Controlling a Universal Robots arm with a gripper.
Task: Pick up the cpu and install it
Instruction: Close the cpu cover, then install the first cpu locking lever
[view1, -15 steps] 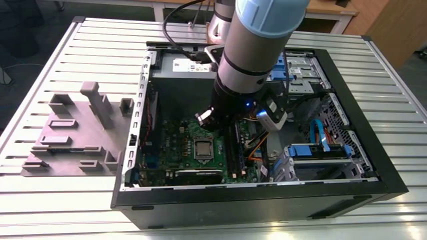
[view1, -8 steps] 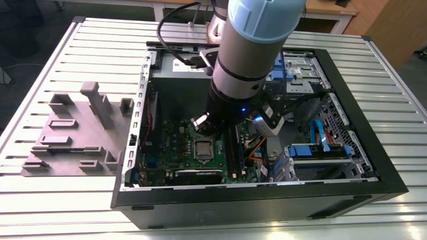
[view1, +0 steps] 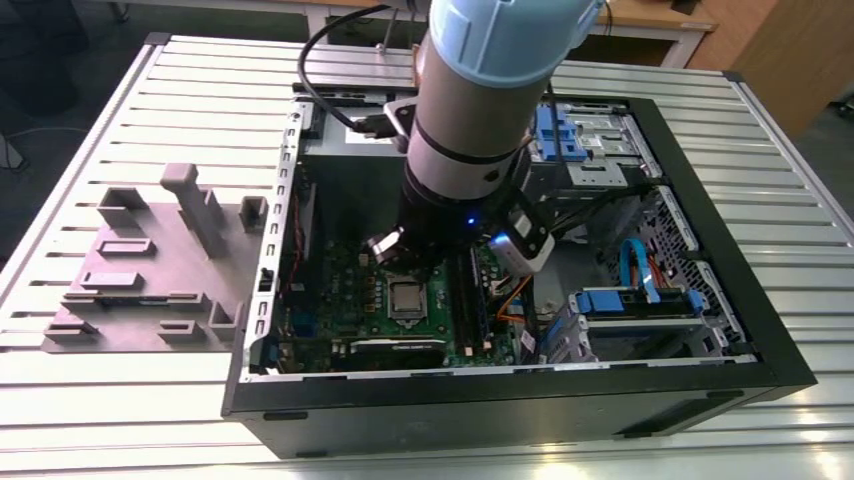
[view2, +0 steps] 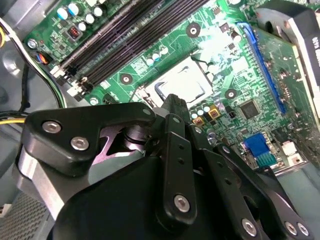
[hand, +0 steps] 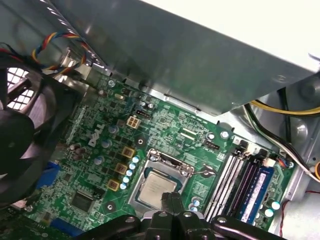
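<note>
- The cpu (hand: 157, 187) is seen lying flat in the socket frame (hand: 167, 167) on the green motherboard (hand: 100, 145), low and in the middle of the first wrist view.
- In the exterior view the cpu (view1: 404, 297) sits low in the middle of the frame, inside the open computer case (view1: 727, 250) on the slatted worktop (view1: 160, 120).
- The gripper (hand: 172, 202) is held right over the chip, and its fingers (hand: 167, 200) are pressed together with nothing pinched between them.
- In the second wrist view the fingers (view2: 176, 107) end at the edge of the bright cpu (view2: 187, 82); whether the chip is touched cannot be told.
- The putting-in part looks mostly done, since the chip is already in its place.
- The frame's wire lever (hand: 200, 172) looks not locked down, so the closing is judged to be left.
- The long memory slots (hand: 235, 185) lie just beside the socket.
- A grey parts holder (view1: 147, 265) stands at the exterior view's left, right beside the case.
</note>
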